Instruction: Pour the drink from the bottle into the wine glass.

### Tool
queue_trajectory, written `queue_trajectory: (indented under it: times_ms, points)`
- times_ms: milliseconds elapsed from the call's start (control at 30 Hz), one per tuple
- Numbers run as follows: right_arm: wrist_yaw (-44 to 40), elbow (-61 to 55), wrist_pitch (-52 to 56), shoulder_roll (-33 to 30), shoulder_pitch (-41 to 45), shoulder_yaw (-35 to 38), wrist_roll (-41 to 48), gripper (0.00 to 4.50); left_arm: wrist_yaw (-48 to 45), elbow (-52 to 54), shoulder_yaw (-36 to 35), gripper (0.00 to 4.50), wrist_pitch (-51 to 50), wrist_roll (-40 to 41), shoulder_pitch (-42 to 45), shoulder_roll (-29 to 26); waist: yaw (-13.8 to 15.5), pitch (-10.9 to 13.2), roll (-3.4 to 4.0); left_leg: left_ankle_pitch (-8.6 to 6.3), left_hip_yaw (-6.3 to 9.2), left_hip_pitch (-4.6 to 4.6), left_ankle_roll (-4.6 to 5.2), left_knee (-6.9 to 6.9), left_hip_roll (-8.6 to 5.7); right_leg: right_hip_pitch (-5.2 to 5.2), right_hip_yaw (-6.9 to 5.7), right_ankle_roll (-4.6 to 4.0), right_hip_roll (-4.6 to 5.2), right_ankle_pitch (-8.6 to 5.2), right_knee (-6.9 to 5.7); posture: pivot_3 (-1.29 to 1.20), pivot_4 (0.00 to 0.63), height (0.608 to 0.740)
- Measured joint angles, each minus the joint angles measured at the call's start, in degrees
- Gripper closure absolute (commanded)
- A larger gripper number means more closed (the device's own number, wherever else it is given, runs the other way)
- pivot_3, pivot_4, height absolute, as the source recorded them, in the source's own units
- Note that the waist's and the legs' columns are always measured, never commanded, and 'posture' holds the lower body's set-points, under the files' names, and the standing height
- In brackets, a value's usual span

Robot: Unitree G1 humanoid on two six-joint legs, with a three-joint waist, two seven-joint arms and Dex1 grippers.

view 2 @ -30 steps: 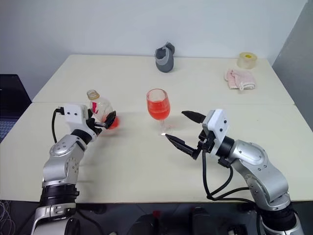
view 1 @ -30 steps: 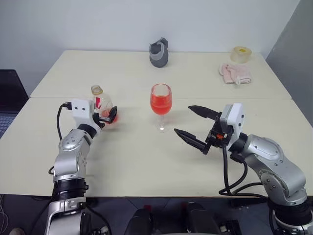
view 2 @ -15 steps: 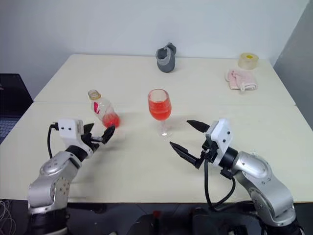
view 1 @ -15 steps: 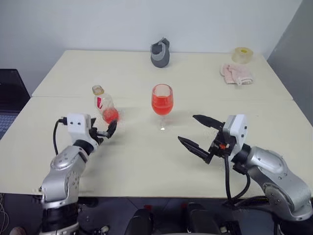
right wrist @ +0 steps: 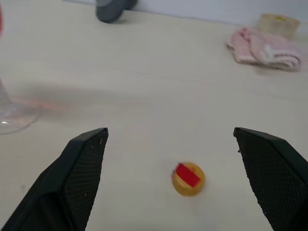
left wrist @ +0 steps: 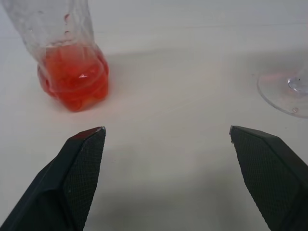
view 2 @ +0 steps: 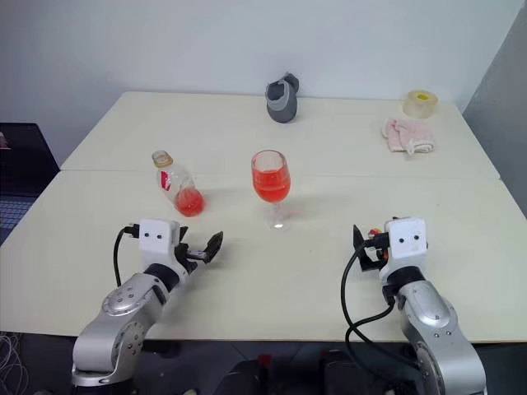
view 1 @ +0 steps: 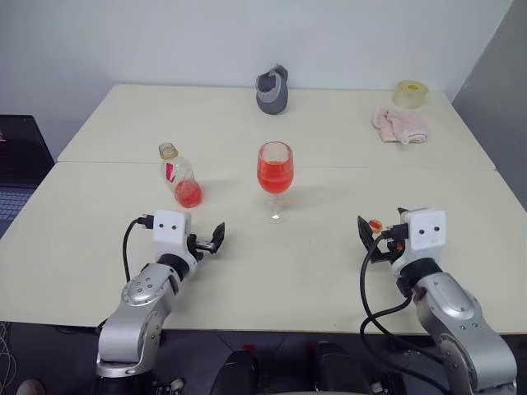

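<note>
The glass (view 1: pixel 274 169) stands upright mid-worktop (view 1: pixel 329 271) with red drink (view 1: pixel 274 176) filling about half the bowl. The bottle (view 1: pixel 180 174) stands upright to its left, well apart from it, with only a little red left at the bottom. Its yellow cap (right wrist: pixel 188 178) lies on the worktop in front of the right tool (right wrist: pixel 173 183).

Both tools are near the worktop's front edge. The left tool (left wrist: pixel 166 139) has its fingers wide apart and empty, pointing at the gap between bottle base and glass foot. The right tool also stands wide apart, holding nothing.

Judging by this, the pour looks done and the bottle set down. If anything is left, it may be recapping: the right tool would need to drop onto the cap and pinch it.
</note>
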State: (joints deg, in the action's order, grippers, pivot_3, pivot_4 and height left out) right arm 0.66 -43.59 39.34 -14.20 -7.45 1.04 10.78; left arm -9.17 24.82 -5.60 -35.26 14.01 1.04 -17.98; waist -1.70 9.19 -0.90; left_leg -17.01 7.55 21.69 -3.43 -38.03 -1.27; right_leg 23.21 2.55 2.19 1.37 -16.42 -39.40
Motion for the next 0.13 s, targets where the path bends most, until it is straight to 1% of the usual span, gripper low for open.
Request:
queue_trajectory:
  times_ms: [133]
  points:
    - [1.04, 0.85, -0.04, 2.20, -0.98, -0.10, -1.09, 0.02, -0.48, -0.57, 1.13, 0.09, 2.24, -1.57, 0.81, -0.08, -0.08, -0.01, 0.02, 0.00, -0.01, -0.03, 0.01, 0.01, -0.01, 0.00, 0.03, 0.00, 0.00, 0.00, 0.00, 0.00, 0.150, 0.740]
